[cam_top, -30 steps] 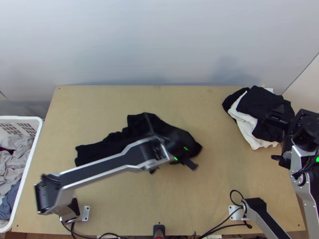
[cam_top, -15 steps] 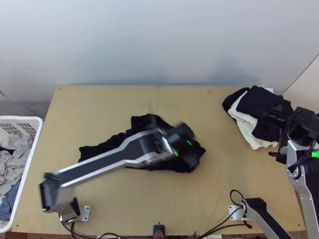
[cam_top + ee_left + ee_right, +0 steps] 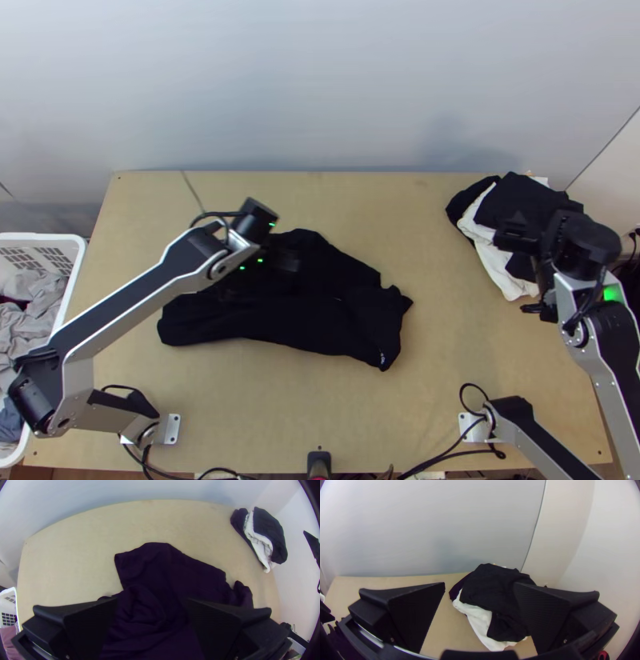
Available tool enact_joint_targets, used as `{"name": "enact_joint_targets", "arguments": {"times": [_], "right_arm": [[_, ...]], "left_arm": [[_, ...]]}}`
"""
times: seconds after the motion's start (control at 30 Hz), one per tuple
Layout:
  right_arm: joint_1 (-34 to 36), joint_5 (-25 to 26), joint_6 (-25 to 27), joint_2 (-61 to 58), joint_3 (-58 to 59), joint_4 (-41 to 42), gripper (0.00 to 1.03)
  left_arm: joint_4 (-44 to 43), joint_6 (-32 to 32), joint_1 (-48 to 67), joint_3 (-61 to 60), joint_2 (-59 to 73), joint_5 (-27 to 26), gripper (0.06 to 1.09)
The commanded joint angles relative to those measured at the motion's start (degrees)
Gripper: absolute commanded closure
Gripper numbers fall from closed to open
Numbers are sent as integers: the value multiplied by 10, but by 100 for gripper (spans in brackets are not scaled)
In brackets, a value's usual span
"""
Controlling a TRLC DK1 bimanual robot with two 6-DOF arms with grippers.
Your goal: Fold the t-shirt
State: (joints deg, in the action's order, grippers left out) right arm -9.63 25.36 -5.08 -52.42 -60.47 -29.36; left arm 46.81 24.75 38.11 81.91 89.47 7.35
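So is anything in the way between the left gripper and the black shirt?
Nothing that I can see: the left gripper is open, with the black shirt right in front of its fingers.

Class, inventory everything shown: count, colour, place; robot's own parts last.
Rumpled cloth t-shirt: one, black, mid-table.
Layered clothing pile: one, black and white, far right corner.
Wooden table: one, light brown, centre.
Plastic laundry basket: one, white, left of table.
Crumpled cloths: several, mostly grey, in basket.
Thin cables: several, black, near edge.
Wall: one, pale, behind table.
Robot arms: two, silver-grey and black, based at near side.
Left gripper: one, black, above t-shirt, open.
Right gripper: one, black, by pile, open.
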Motion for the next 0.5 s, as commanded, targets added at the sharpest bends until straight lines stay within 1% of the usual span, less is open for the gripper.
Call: {"name": "enact_joint_targets", "arguments": {"times": [0.0,0.1,0.43,0.47], "right_arm": [[-39,-43,-24,-19,-3,-20,7],[-51,-53,-24,-23,-1,-24,7],[-115,-76,-24,-39,4,-46,7],[-121,-81,-24,-42,1,-47,7]], "left_arm": [[-39,-12,-52,-93,-7,-5,11],[-76,-12,-56,-122,6,-4,11],[-130,-11,-65,-124,84,-3,11],[-132,-11,-66,-123,89,-3,13]]}}
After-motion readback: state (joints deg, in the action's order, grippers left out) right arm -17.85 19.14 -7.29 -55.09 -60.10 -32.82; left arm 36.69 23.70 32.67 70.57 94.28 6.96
